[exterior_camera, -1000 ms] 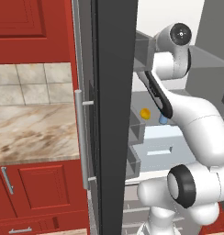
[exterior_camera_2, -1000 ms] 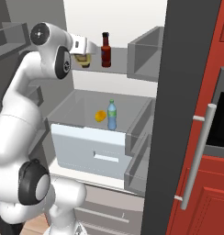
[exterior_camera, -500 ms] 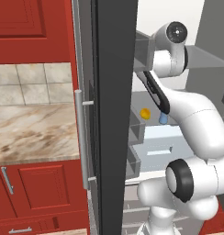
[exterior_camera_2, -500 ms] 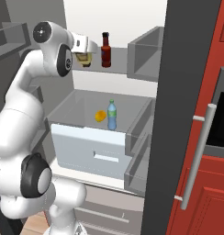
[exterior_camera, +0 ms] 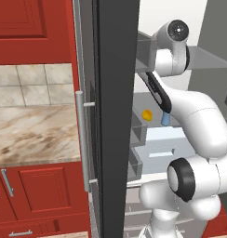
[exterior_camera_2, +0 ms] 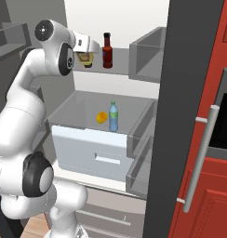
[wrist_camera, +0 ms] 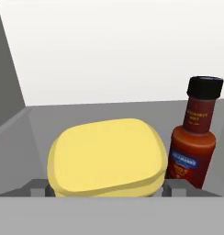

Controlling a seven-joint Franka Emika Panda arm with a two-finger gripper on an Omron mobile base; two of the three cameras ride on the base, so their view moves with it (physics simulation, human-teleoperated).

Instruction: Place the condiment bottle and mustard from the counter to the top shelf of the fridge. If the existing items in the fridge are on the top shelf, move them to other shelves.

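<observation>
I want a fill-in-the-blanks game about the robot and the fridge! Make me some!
1. The red bottle on the top shelf has a ____ cap.
2. The mustard between the gripper fingers is ____ in color.
3. On the lower shelf, an orange sits beside a ____ bottle.
4. The fridge door stands ____.

Missing words: black; yellow; green; open

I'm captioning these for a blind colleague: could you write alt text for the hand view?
A yellow mustard jar sits between the pincer fingertips, on a grey fridge shelf. Beside it on the right stands an upright red condiment bottle with a black cap, against the white back wall.
</observation>
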